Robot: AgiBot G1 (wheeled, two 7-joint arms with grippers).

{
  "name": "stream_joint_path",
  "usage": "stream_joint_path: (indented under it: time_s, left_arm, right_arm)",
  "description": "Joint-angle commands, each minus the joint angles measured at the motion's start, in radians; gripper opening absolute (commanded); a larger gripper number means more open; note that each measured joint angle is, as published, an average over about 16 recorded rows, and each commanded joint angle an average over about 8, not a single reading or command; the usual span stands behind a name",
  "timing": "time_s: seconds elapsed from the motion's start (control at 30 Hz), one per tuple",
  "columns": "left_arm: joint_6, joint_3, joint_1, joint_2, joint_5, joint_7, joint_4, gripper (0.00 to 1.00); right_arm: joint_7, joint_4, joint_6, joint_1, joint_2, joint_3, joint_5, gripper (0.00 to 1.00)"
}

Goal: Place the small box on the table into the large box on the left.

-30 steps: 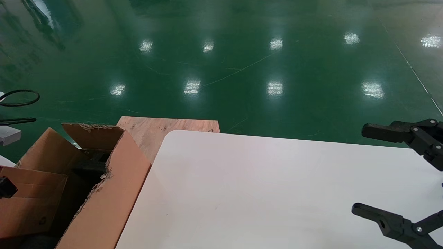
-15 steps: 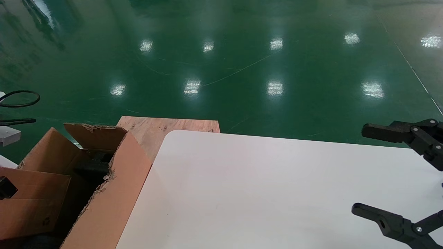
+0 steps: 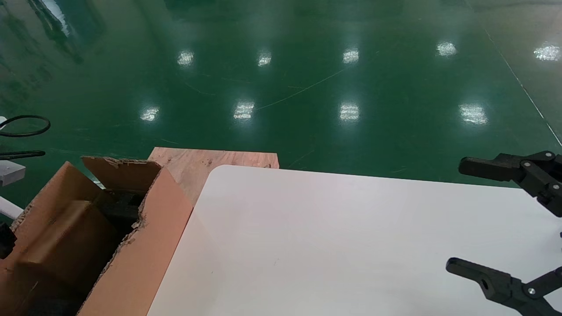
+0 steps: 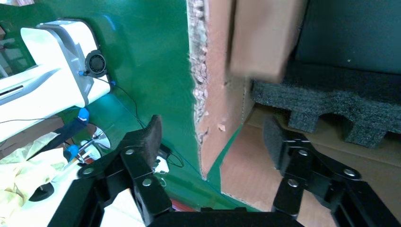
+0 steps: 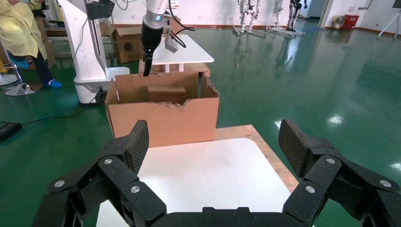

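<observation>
Small box: brown carton, lower left of the head view, tilted inside the large box; blurred. Also seen in the right wrist view, upper left of centre, within the large carton's walls. In the left wrist view it shows at the top, apart from the gripper's pads.

Large box: corrugated carton with ragged flap edges, lower left of the head view, just beside the table's left edge. Black foam padding inside.

Table: white top, rounded corner, filling the lower centre and right of the head view.

Wooden board: light wood, beyond the table's far left corner, behind the large box.

Left gripper: over the large box's torn wall; fingers spread, holding nothing. In the head view only a black part shows at the left edge.

Right gripper: right edge of the head view, above the table; fingers wide apart, holding nothing.

Floor: glossy green.
</observation>
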Motion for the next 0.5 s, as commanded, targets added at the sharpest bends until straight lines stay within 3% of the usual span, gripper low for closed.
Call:
stream_joint_path:
  time_s: [0.03,0.5]
  left_arm:
    - [0.002,0.000,0.001,-0.001,0.000,0.000,0.001,1.00]
    - [-0.052,-0.045,-0.082,0.043,-0.033,-0.047,-0.132,1.00]
  right_arm:
    - [0.000,0.000,0.000,0.000,0.000,0.000,0.000,1.00]
    - [0.000,0.000,0.000,0.000,0.000,0.000,0.000,1.00]
